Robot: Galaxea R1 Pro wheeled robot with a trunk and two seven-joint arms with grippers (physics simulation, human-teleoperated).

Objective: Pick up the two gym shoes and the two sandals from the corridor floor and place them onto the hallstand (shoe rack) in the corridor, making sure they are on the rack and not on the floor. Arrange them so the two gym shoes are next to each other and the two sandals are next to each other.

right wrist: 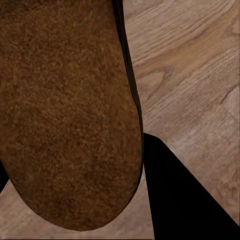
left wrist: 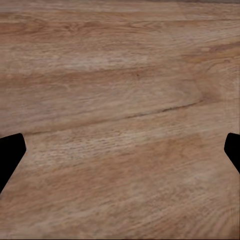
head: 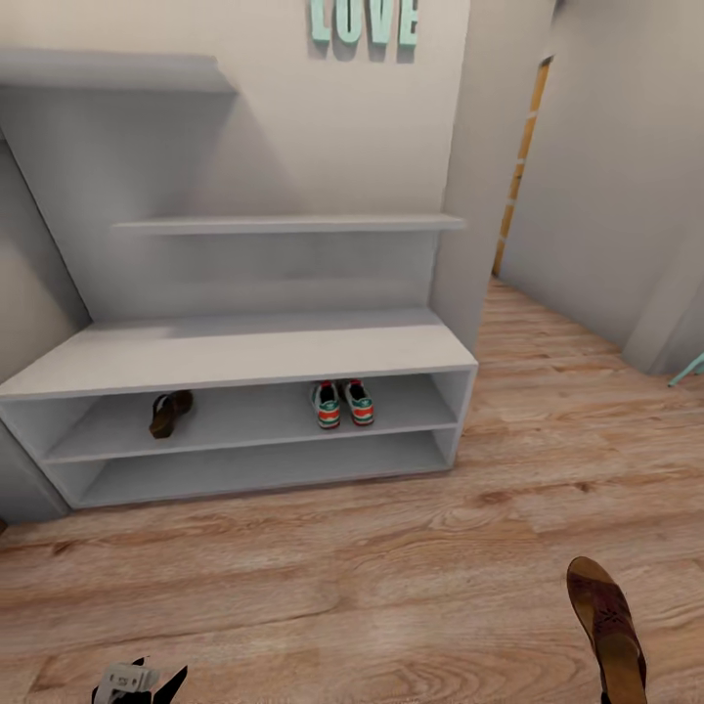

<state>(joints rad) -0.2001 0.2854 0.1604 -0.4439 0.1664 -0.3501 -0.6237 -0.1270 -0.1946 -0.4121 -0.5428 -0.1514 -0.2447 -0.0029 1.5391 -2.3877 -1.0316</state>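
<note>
Held sandal: a dark reddish-brown leather sandal with a woven strap upper (head: 608,631) hung at the lower right of the head view, toe toward the rack, over the plank floor; its grainy brown sole (right wrist: 67,110) pressed close against the right wrist camera.
Right pincer: the right gripper (right wrist: 150,200) appeared closed on that sandal, one black finger (right wrist: 175,195) lying along the sole's edge; the second finger's tip showed on the shoe's other side.
Shelved sandal: the matching brown sandal (head: 168,412) lay on the upper of the two low open shelves, toward its left end.
Gym shoes: the pair of white sneakers with green stripes, red-orange accents and teal soles (head: 342,403) sat side by side, touching, on the same shelf, right of centre and well apart from the sandal.
Rack: the light grey hallstand (head: 235,354) stood against the wall, bench top bare, under two staggered shelves.
Left pincer: the left gripper (left wrist: 120,155) hung wide open over the light brown wood-grain floor (left wrist: 120,100), holding nothing, its dark tips at opposite edges of its wrist view.
Wall: mint-green letters reading LOVE (head: 364,22) hung above the rack.
</note>
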